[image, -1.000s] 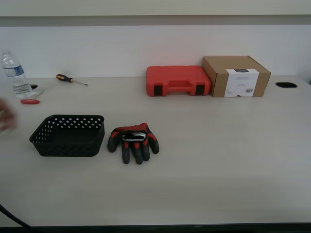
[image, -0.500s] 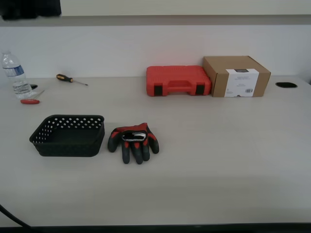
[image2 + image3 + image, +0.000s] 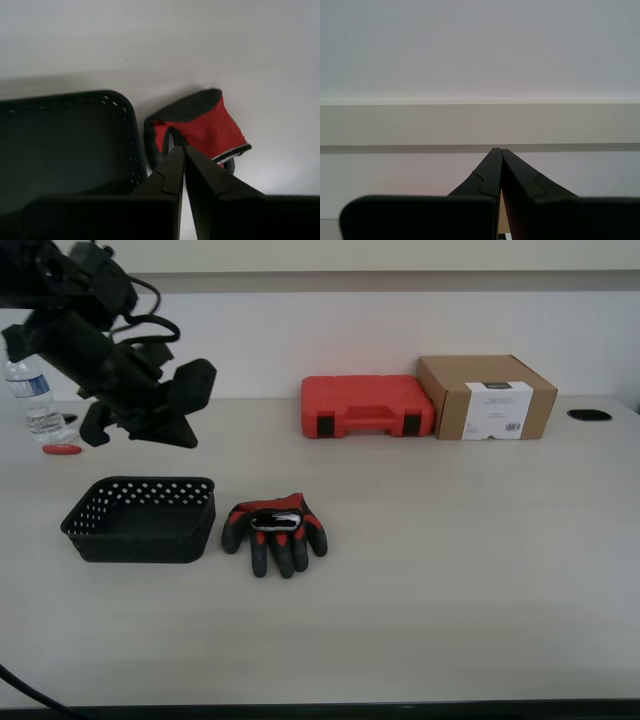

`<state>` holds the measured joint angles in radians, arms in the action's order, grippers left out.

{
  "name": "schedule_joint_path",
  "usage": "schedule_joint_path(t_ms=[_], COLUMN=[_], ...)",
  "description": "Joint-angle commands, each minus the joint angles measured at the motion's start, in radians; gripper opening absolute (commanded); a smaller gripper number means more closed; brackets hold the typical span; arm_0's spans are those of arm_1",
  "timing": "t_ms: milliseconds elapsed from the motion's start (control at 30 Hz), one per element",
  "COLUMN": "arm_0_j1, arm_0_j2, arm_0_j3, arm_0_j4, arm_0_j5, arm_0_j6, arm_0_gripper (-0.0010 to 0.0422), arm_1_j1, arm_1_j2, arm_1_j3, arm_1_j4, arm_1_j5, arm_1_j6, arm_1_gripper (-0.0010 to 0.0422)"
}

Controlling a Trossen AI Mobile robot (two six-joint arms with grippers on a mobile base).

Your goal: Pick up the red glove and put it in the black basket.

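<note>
While my first pincer [image 3: 184, 150] hangs clenched and empty above, the red glove [image 3: 200, 127] lies just beside the black basket [image 3: 60, 145]; my second pincer [image 3: 499, 152] is clenched too, well away.

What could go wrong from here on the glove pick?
My first gripper is shut above the table, so it must open before descending. The red glove lies right beside the black basket, so a jaw may catch the basket wall. The glove's fingers are fanned out, so a grip may slip.
</note>
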<state>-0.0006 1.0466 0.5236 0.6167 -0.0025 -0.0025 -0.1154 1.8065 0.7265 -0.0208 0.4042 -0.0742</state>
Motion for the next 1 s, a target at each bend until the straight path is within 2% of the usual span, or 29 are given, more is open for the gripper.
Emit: schedule_joint_path(t_ms=[33, 133, 267, 300, 533, 733, 867, 1000], arm_0_j1=[0.0, 0.001, 0.0, 0.001, 0.001, 0.001, 0.0, 0.0], arm_0_j2=[0.0, 0.0, 0.0, 0.0, 0.0, 0.0, 0.0, 0.0], arm_0_j3=[0.001, 0.001, 0.001, 0.001, 0.001, 0.001, 0.001, 0.001], arm_0_j4=[0.002, 0.003, 0.001, 0.001, 0.0, 0.0, 0.0, 0.001], arm_0_j5=[0.0, 0.0, 0.0, 0.0, 0.0, 0.0, 0.0, 0.0], arm_0_j6=[0.003, 0.003, 0.003, 0.003, 0.003, 0.003, 0.003, 0.003], arm_0_gripper=[0.0, 0.0, 0.0, 0.0, 0.0, 0.0, 0.0, 0.0], arm_1_j1=[-0.05, -0.132, -0.248, -0.268, -0.303, -0.317, -0.328, -0.338], arm_1_j2=[0.082, 0.122, 0.17, 0.193, 0.365, 0.426, 0.446, 0.447], arm_1_j3=[0.086, 0.155, 0.233, 0.254, 0.38, 0.474, 0.507, 0.52], arm_1_j4=[-0.096, -0.153, -0.222, -0.246, -0.325, -0.37, -0.393, -0.409], arm_1_j5=[0.004, -0.029, -0.178, -0.188, -0.096, -0.099, -0.1, -0.175], arm_1_j6=[0.01, 0.029, 0.089, 0.113, 0.133, 0.135, 0.134, 0.12], arm_1_gripper=[0.0, 0.0, 0.0, 0.0, 0.0, 0.0006, 0.005, 0.0152])
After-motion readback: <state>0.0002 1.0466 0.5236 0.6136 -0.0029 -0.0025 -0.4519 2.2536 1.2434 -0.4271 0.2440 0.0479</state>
